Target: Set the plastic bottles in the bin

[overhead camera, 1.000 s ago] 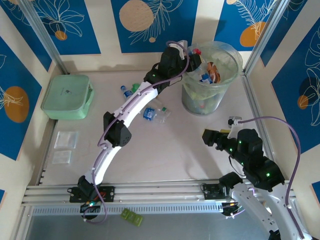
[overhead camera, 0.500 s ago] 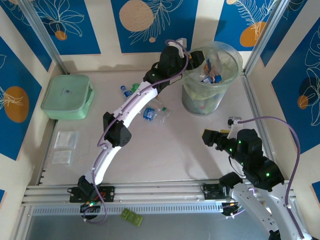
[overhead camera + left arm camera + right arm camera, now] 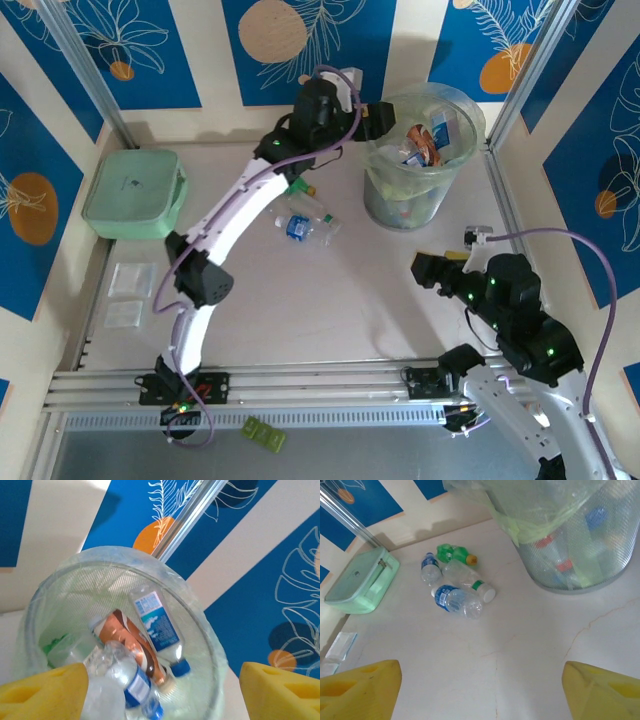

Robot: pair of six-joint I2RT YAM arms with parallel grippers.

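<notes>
The bin (image 3: 392, 207), a tall translucent bucket with a greenish bag, stands at the back right and holds several plastic bottles (image 3: 425, 140). My left gripper (image 3: 376, 118) hovers open just left of its rim. From the left wrist the bin (image 3: 125, 555) lies below the yellow fingers (image 3: 45, 692), with a blue-label bottle (image 3: 155, 620), a brown-label one (image 3: 132, 640) and a clear one (image 3: 120, 680) inside. On the table lie a blue-label bottle (image 3: 455, 601), a green-banded one (image 3: 470, 577) and a small blue one (image 3: 430, 569). My right gripper (image 3: 480, 695) hangs open above bare table.
A green bottle with an orange cap (image 3: 452, 554) lies by the loose bottles. A flat pale-green lidded box (image 3: 133, 193) sits at the far left, with clear packets (image 3: 130, 280) in front of it. Metal posts and patterned walls close in the table.
My left gripper has opened and let a bottle drop into the bin, then pulled back left from over the rim. The right arm rose slightly.
</notes>
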